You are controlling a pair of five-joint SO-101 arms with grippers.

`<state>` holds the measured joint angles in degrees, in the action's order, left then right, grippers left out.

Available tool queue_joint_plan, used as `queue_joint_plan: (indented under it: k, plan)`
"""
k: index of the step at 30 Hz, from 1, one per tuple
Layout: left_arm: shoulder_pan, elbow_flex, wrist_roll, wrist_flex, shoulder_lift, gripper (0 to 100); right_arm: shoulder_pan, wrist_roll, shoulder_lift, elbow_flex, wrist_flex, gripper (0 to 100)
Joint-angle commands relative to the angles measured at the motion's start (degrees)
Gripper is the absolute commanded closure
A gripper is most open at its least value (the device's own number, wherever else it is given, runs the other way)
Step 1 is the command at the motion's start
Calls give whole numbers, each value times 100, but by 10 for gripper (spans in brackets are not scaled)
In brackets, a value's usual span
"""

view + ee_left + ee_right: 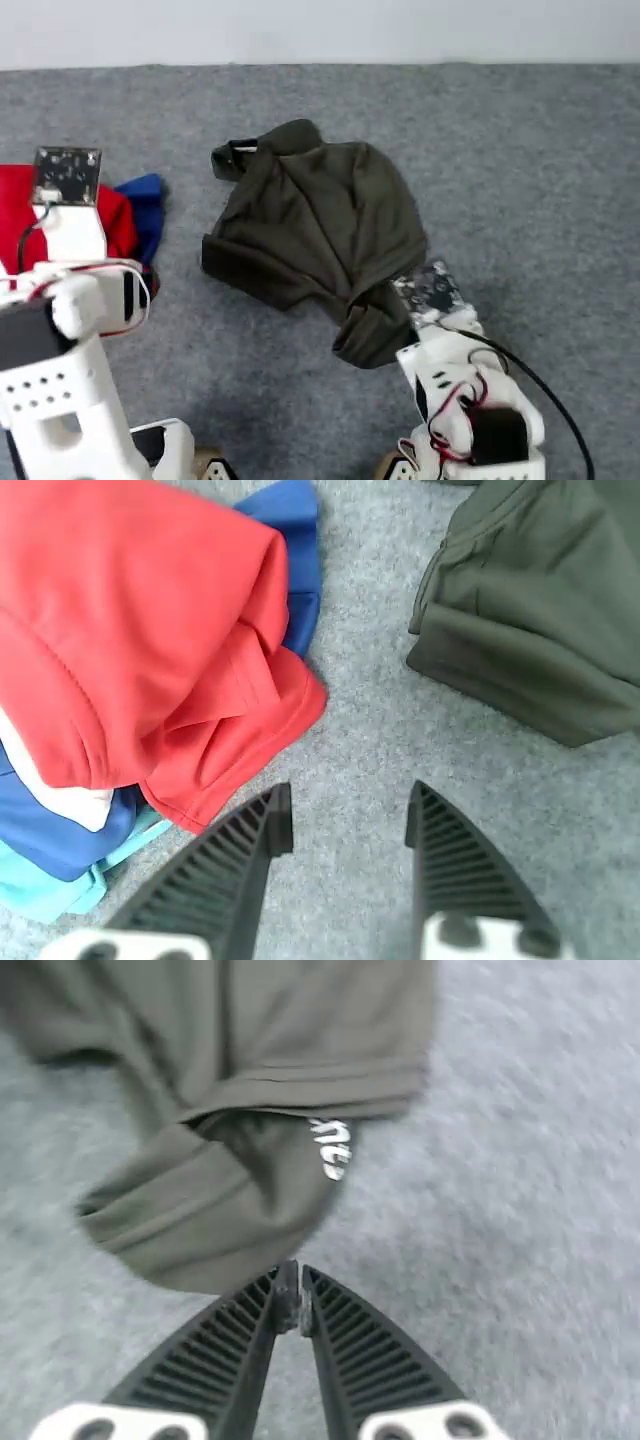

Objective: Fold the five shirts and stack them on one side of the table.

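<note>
left fingers [245,850] apart, empty, beside finished stack [150,630] | right fingers [340,1330] closed, seemingly empty, at olive shirt [200,1210] hem, likely for folding

matt olive cloth shirt [320,225]; rough grey carpet table [520,160]; ribbed black plastic gripper [345,825].

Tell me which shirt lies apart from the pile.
The olive shirt, crumpled alone mid-table. The red shirt, blue shirt and teal shirt overlap in one pile.
</note>
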<state>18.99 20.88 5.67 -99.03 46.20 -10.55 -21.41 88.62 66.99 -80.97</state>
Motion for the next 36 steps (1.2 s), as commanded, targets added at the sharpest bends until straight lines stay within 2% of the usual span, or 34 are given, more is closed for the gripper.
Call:
queue_joint_plan:
  k: [1, 8, 16, 22, 24, 27, 32, 36]
  plan:
    - [44, 57, 44, -123, 404, 816, -409, -105, -1473, -932, -127, 991]
    - [44, 400, 18, 18, 545, 842, -1226, -132, -4391, -2857, -927, 990]
    - [44, 576, 44, 44, 545, 890, -2185, -686, -6246, -4229, -1182, 980]
    - [53, 549, 53, 35, 545, 890, -2536, -730, -7213, -4440, -1191, 812]
    - [53, 558, 53, 35, 545, 890, -2642, -949, -7424, -4440, -1182, 763]
    - [185, 558, 53, 44, 545, 890, -2879, -1301, -7670, -4448, -1147, 753]
    - [809, 585, 53, 70, 545, 888, -3134, -1626, -8022, -4448, -1024, 753]
    - [914, 593, 53, 70, 545, 888, -3222, -1679, -8400, -4448, -664, 753]
